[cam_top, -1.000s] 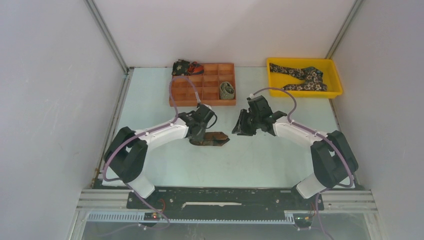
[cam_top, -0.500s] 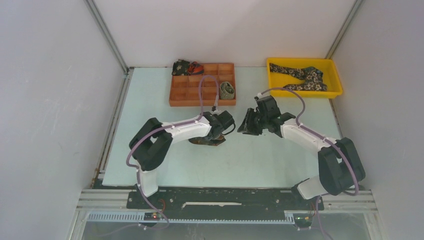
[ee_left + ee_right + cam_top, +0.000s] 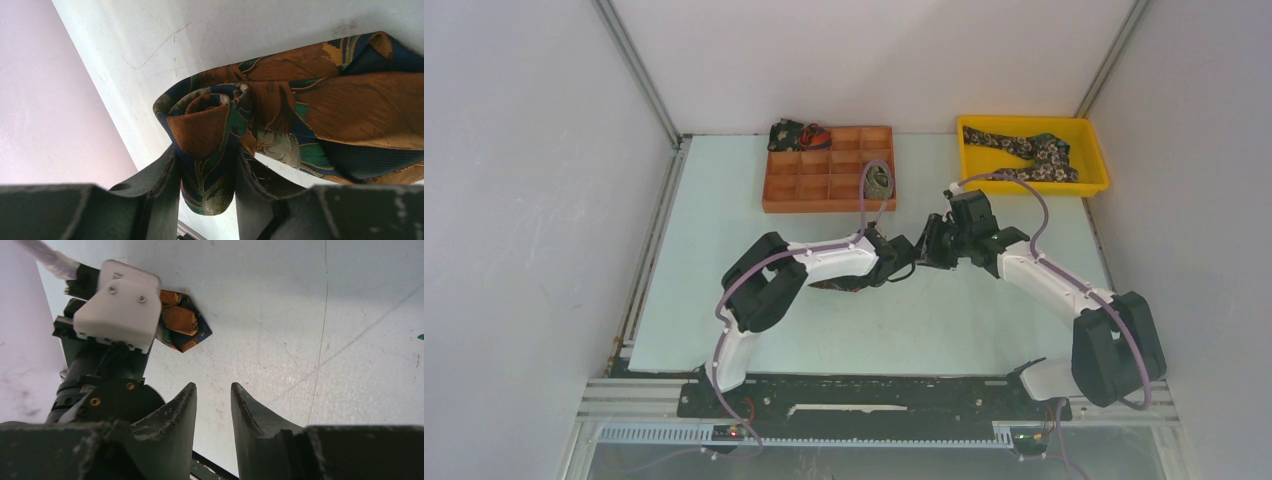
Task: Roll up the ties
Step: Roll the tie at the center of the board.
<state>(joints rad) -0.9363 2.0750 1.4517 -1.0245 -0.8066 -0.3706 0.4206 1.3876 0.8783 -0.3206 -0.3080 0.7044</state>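
Orange divided tray [image 3: 796, 188], upper centre, holds a dark bundle [image 3: 786, 134] at its upper-left corner and an olive coil [image 3: 879, 180] at right; mid-frame, my left pincer [image 3: 205, 155] pinches the half-rolled rust tie [image 3: 320, 105] on the table [image 3: 724, 250], my right pincer [image 3: 213, 390] hangs narrowly parted, empty; yellow bin [image 3: 1096, 150], upper right, holds a floral tie [image 3: 1034, 150].

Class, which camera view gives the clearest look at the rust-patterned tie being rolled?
Left wrist: the tie, partly coiled, fills the frame, pinched in the left end effector. Right wrist shows only its pointed tip; top external hides nearly all under the left arm.
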